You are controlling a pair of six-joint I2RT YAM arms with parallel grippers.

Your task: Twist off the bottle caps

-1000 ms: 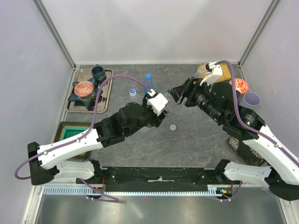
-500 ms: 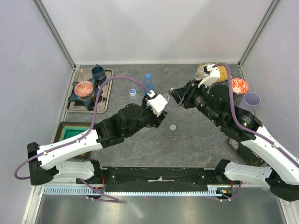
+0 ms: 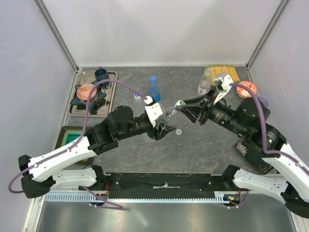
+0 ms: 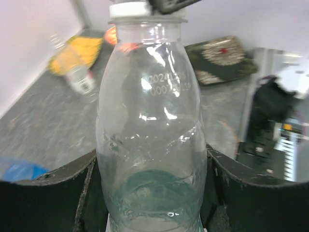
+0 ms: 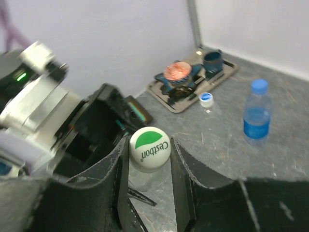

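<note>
Fingertips of the left end effector (image 4: 152, 203) are squeezing the belly of the plain clear bottle (image 4: 152, 125), holding it over the middle of the surface (image 3: 193, 150). The right end effector (image 5: 148, 162) is clenching on that bottle's white cap (image 5: 149, 149), which carries a green logo. The blue-labelled bottle (image 3: 153, 89) is standing upright toward the rear, well apart from both.

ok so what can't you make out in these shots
Left wrist view: the clear plastic bottle loses its base to the bottom edge, its white cap to the top edge.
Right wrist view: the neck threads are hidden under that green-logo cap in the right gripper, so loosening can't be judged.
Left wrist view: the far bottle beside the yellow object is blurred.
</note>
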